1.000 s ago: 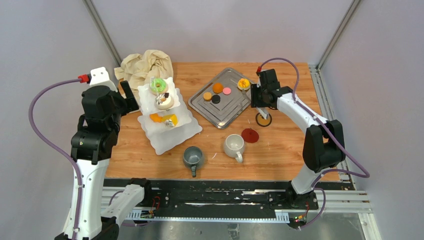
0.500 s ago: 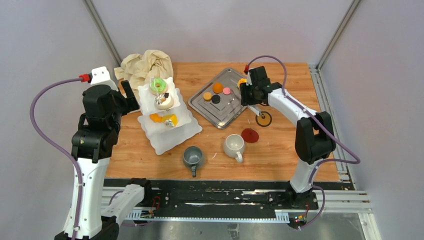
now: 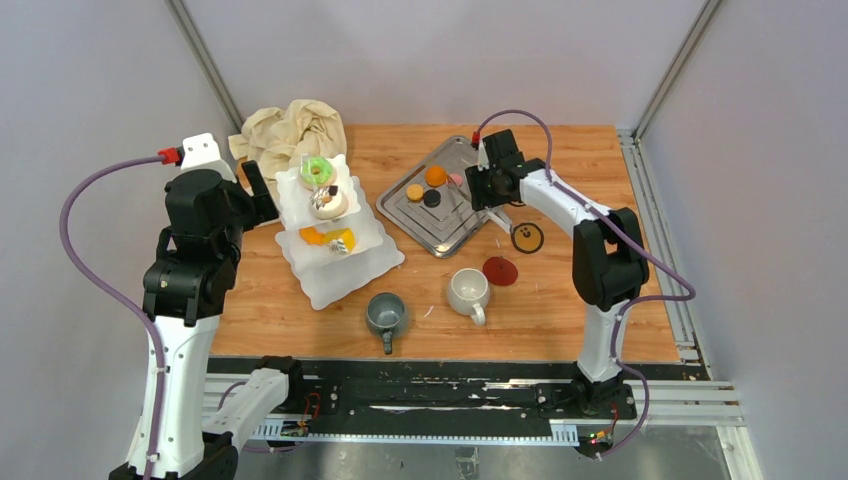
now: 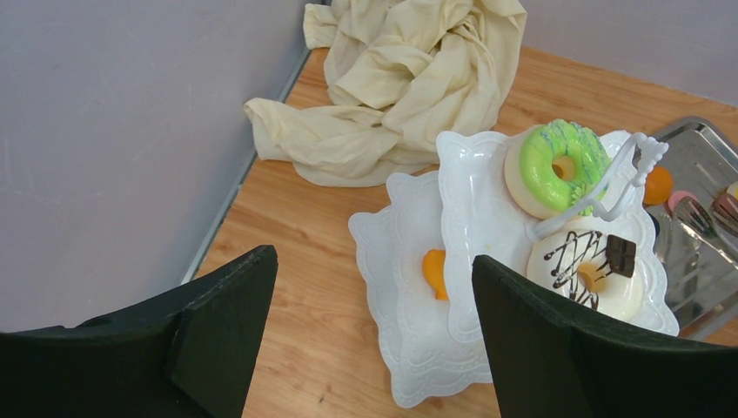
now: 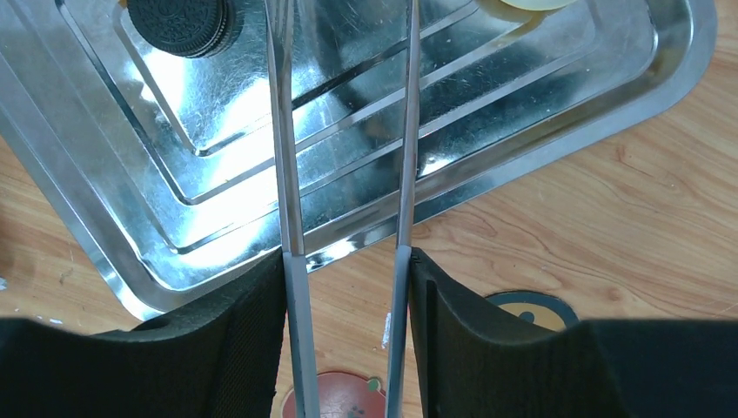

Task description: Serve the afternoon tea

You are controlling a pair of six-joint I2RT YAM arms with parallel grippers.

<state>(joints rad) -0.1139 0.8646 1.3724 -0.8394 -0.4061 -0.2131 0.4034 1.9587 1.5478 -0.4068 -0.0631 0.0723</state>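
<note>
Right claw (image 5: 346, 261): pinched on steel tongs (image 5: 287, 174), whose blades stand apart with their tips out over the steel tray (image 5: 540, 148). A dark sandwich biscuit (image 5: 178, 22) lies on the tray beside one blade.

Left claw (image 4: 374, 261): wide, holding nothing, just beside the white three-tier stand (image 4: 474, 200).

The green doughnut (image 4: 548, 161) and the chocolate-drizzled white doughnut (image 4: 592, 270) sit up on the stand.

The grey mug (image 3: 386, 314) and the white mug (image 3: 467, 290) stand on the table (image 3: 560, 300), nearer the arm bases.

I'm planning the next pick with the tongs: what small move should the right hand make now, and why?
Probably swing the tongs slightly sideways, so they straddle the dark biscuit. The right hand holds them over the tray, arms apart, nothing visible between them; the biscuit lies just outside one arm.
</note>
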